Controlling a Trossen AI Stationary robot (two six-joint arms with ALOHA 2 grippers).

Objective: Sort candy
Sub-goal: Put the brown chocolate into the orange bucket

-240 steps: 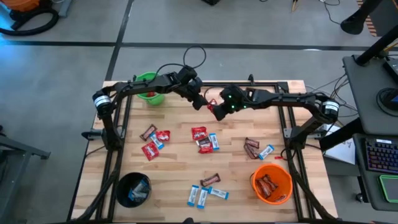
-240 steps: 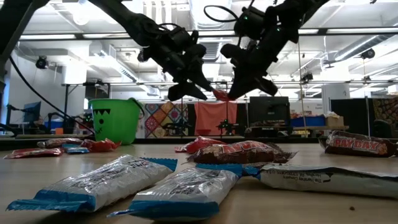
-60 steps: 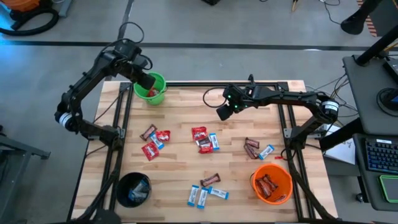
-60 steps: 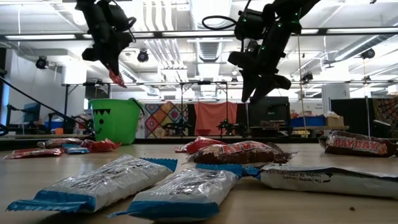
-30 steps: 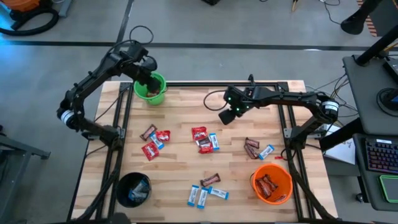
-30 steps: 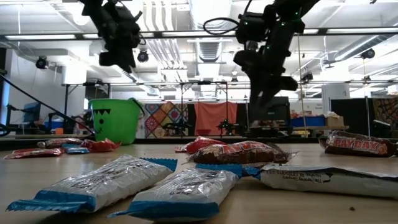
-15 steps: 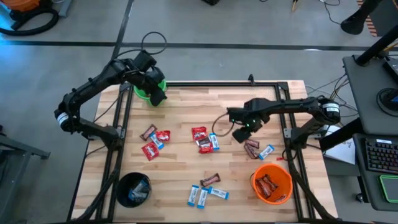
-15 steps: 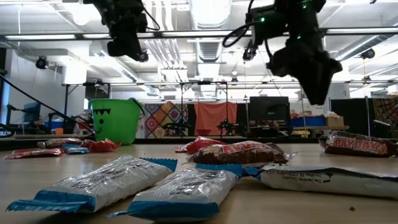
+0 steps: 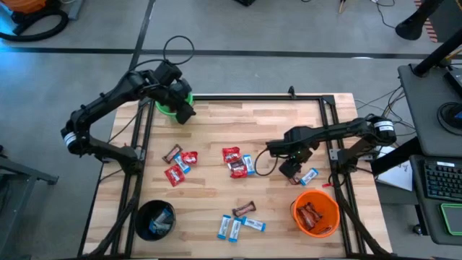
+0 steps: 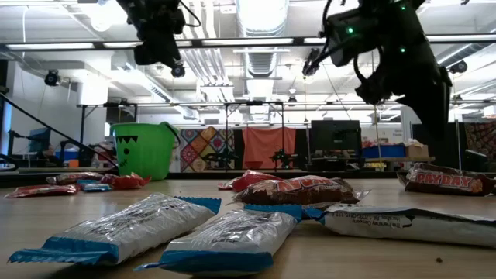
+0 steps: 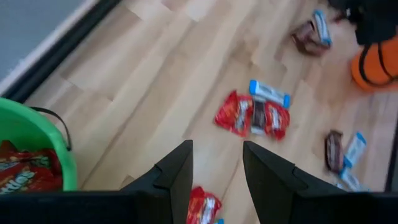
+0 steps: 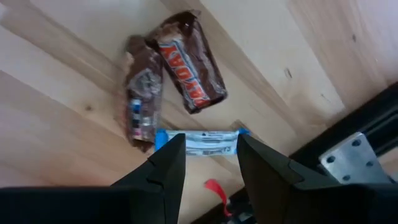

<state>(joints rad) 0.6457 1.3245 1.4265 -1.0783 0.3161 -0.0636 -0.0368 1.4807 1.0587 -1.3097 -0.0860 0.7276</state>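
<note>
- Right claw (image 12: pixel 205 163) is open and empty, jaws parted, hanging over the table (image 9: pixel 216 126) just above a small candy group near the right edge.
- Under and just ahead of it we see two brown bars (image 12: pixel 186 60) side by side, touching; a blue-and-white packet (image 12: pixel 202 142) lies crosswise between the fingertips in the wrist view.
- Orange bucket (image 9: pixel 315 213) sits near this claw, toward the table's front, with brown bars inside.
- Left claw (image 11: pixel 214 163) is open, holding nothing, hovering at the far left corner just beside the green bucket (image 11: pixel 28 146), which holds red packets (image 11: pixel 25 174).
- Ahead of the left claw: a mid-table cluster (image 11: pixel 255 115) of red packets, a brown bar and a blue-and-white packet; one more red packet (image 11: pixel 203 206) shows right below its fingers.
- More candy well apart from both claws: a red/blue/brown group (image 9: pixel 179 165) at table left and blue-and-white packets with a brown bar (image 9: pixel 238 220) near the front.
- Black bucket (image 9: pixel 155 219) at front left holds blue-and-white packets.
</note>
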